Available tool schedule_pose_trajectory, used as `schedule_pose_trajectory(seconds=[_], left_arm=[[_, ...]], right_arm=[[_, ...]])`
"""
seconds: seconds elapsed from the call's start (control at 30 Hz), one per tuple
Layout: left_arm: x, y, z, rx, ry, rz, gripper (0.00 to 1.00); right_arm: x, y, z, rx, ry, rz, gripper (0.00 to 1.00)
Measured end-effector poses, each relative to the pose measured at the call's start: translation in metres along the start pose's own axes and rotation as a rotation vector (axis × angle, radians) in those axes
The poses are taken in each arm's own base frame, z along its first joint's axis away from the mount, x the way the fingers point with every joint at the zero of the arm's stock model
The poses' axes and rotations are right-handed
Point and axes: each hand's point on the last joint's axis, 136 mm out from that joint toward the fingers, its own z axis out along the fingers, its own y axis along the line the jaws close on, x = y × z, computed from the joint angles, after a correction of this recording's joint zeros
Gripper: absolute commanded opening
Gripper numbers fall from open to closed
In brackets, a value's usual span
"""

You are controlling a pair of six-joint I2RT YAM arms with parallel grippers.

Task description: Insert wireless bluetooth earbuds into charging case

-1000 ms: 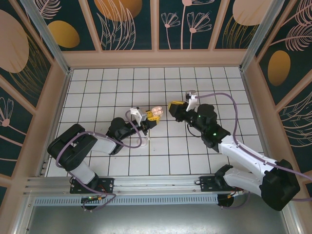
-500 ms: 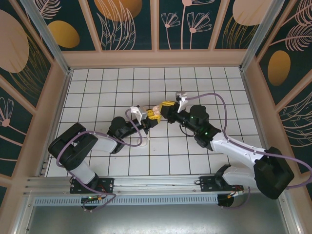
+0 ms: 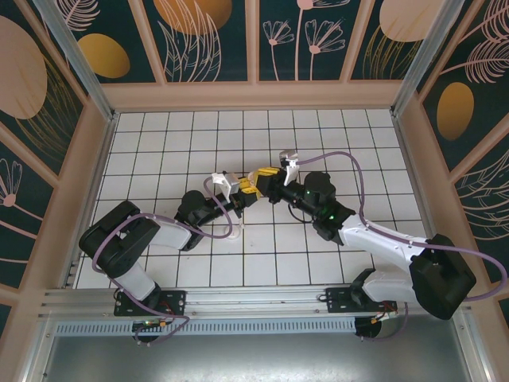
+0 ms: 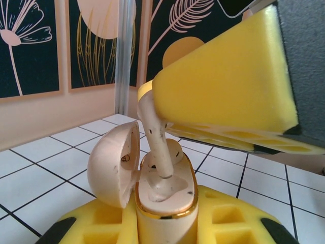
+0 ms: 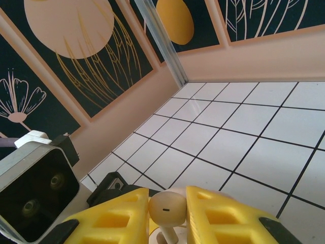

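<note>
My left gripper [image 4: 165,226] is shut on the pale pink charging case [image 4: 165,203], held upright between its yellow fingers [image 4: 96,223] with the lid [image 4: 114,162] swung open to the left. One earbud [image 4: 181,152] sits in the far socket. My right gripper [image 5: 167,216] is shut on a second earbud [image 5: 167,207], gripping its head with the stem [image 4: 155,134] pointing down. The stem's tip is at the mouth of the near socket. From above, the right gripper [image 3: 265,175] meets the left gripper [image 3: 246,191] at the table's middle and covers most of the case.
White gridded tiles [image 3: 199,135] are walled by peach panels [image 3: 254,95] on three sides. A small pale piece [image 3: 238,229] lies on the tiles beside the left arm's purple cable. The left wrist camera housing [image 5: 35,188] sits just left of the right fingers.
The right arm has reached left, carrying its earbud from about a tile away to directly over the open case. The left gripper and case have stayed still.
</note>
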Motion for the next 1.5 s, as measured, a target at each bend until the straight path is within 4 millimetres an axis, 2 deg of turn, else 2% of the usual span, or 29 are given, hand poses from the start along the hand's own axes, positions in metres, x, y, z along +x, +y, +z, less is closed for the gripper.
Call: schedule_pose_trajectory(seconds=[0.5,1.5], left_arm=[[-0.0005,0.0017,0.0,-0.01,-0.002,0.0,0.09],[0.001,0.0004,0.0003,-0.007,0.004,-0.002,0.1]], right_arm=[[0.0027,0.0049,0.0004,-0.016,0.008,0.002,0.23],[0.007,0.0005,-0.0072,0.022,-0.019,0.012,0.23]])
